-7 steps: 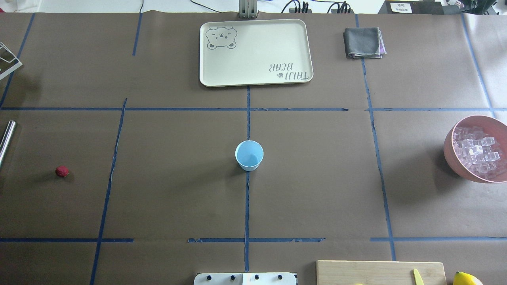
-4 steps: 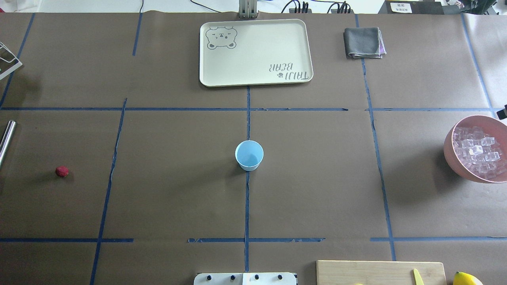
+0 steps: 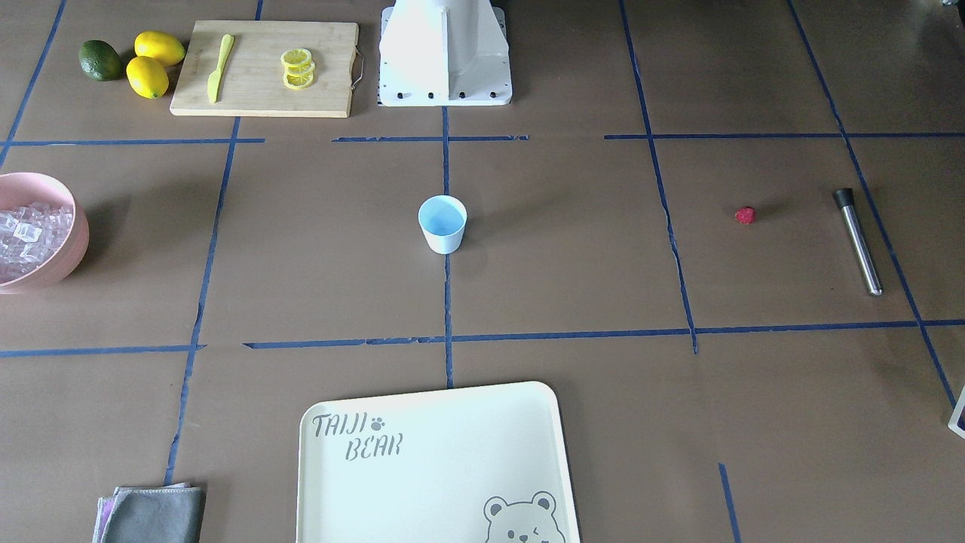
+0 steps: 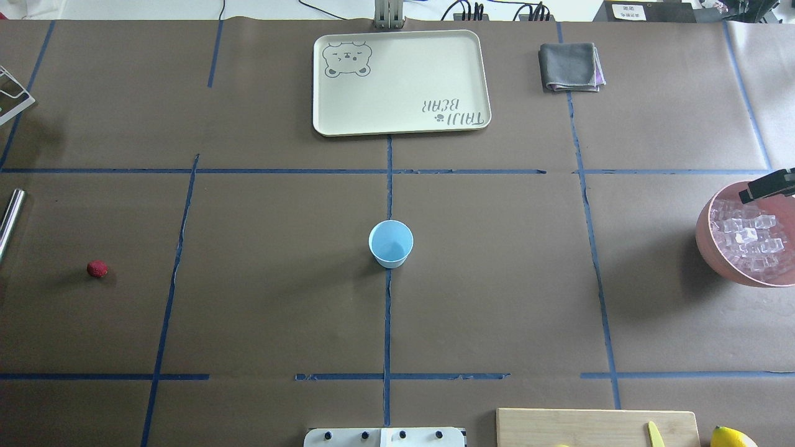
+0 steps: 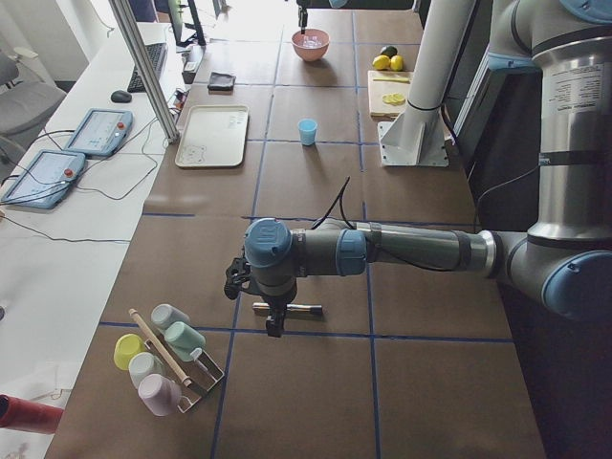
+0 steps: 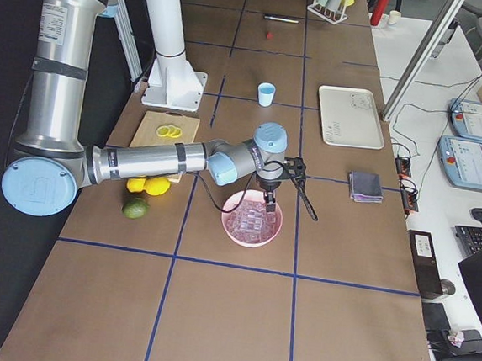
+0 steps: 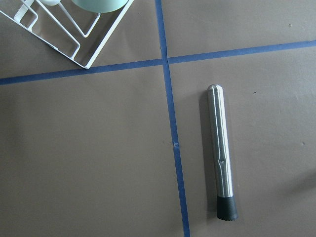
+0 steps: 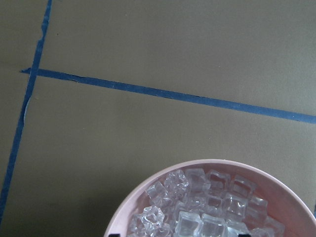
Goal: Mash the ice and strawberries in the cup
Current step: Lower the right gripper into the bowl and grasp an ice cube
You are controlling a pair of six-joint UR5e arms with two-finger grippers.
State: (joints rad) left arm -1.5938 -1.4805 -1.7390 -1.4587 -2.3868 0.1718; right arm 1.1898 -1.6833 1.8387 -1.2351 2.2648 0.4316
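Overhead exterior view: the cup (image 4: 390, 243) stands empty mid-surface. The pink bowl (image 4: 705, 233) of ice (image 4: 748, 239) sits well to the cup's right, and the strawberry (image 4: 97, 268) well to its left. The right gripper (image 4: 750, 194) hovers over the ice; its fingers are apart. The step in hand is probably picking ice: come down centred on one top cube and pinch its flat faces gently, since ice likely slips. The left gripper (image 5: 273, 325) hangs above the metal muddler (image 7: 220, 155), far left of the cup; its fingers' state is unclear.
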